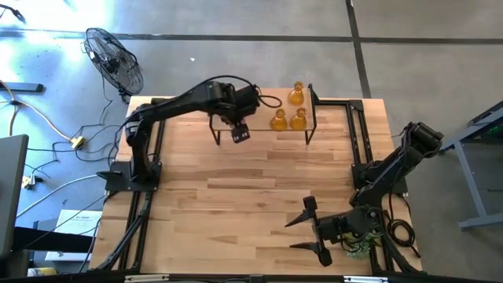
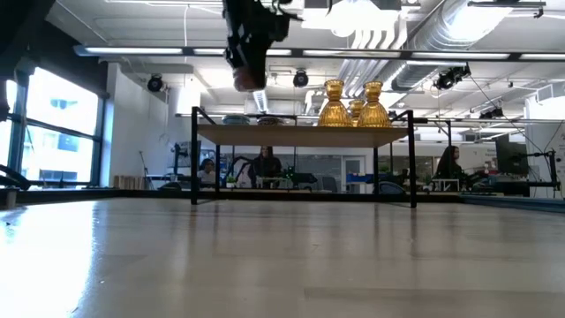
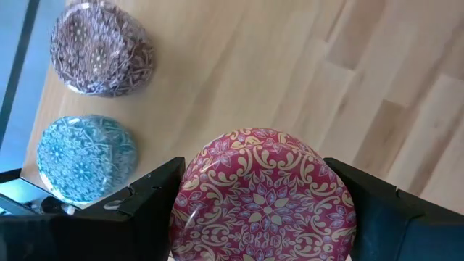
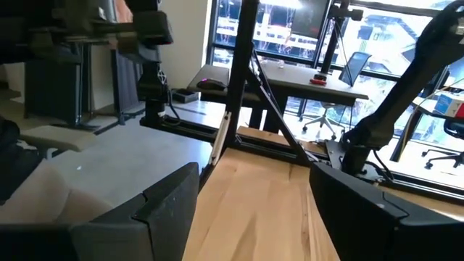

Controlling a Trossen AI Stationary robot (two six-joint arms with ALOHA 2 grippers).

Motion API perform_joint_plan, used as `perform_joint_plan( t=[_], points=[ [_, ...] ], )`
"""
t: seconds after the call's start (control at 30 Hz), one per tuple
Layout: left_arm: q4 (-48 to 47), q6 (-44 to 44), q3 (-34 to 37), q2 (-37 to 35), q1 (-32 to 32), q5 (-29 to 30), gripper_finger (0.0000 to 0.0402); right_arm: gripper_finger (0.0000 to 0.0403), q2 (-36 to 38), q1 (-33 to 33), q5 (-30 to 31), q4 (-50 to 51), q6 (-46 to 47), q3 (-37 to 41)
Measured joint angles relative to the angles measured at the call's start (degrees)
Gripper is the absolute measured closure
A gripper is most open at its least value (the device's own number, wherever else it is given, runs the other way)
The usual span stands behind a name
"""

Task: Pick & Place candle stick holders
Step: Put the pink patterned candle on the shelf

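The right gripper (image 1: 302,230) waits at the near edge of the surface (image 1: 251,196), far from the shelf (image 1: 263,110). Its jaws stand apart with nothing between them, and it is held high and to the side, probably so that the middle stays free for the other arm.

Nearer to the shelf, the left gripper (image 1: 238,132) hangs high above the surface, just in front of the shelf's front edge. Its jaws are clamped on a pink holder (image 3: 264,196), a squat round piece with a pale flower pattern. They grip it at its two sides, which suits such a wide, low shape. In the low view the gripper is above the shelf top, so I judge that the piece is being carried over the shelf and not toward the surface.

The left wrist view looks down on the shelf. There the blue holder (image 3: 85,157) and a purple holder (image 3: 101,56) lie side by side near one edge, apart from each other.

On the right part of the shelf three amber holders (image 1: 288,110) stand upright in a close group, necks up. Grouping them there leaves the rest of the shelf for the round pieces.
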State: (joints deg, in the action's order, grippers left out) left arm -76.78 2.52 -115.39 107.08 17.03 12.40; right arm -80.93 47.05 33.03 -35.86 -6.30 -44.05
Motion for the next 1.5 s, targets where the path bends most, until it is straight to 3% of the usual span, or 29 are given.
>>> perform_joint_plan(
  t=[0.4, 1.27, 1.5],
  points=[
    [3.0, -1.6, 0.0, 2.5, 5.6, -5.5, 0.0106, 0.0144, 0.0, 0.0, -0.3, 2.7, 0.1, 0.0],
    [4.7, -0.8, 0.0, 2.7, 5.5, -5.4, 0.0101, 0.0144, 0.0, 0.0, -0.4, 3.5, -0.1, 0.0],
    [4.7, -1.8, 0.0, 6.5, 5.5, -6.7, 0.0101, 0.0144, 0.0, 0.0, -0.4, 3.9, 0.1, 0.0]
  ],
)
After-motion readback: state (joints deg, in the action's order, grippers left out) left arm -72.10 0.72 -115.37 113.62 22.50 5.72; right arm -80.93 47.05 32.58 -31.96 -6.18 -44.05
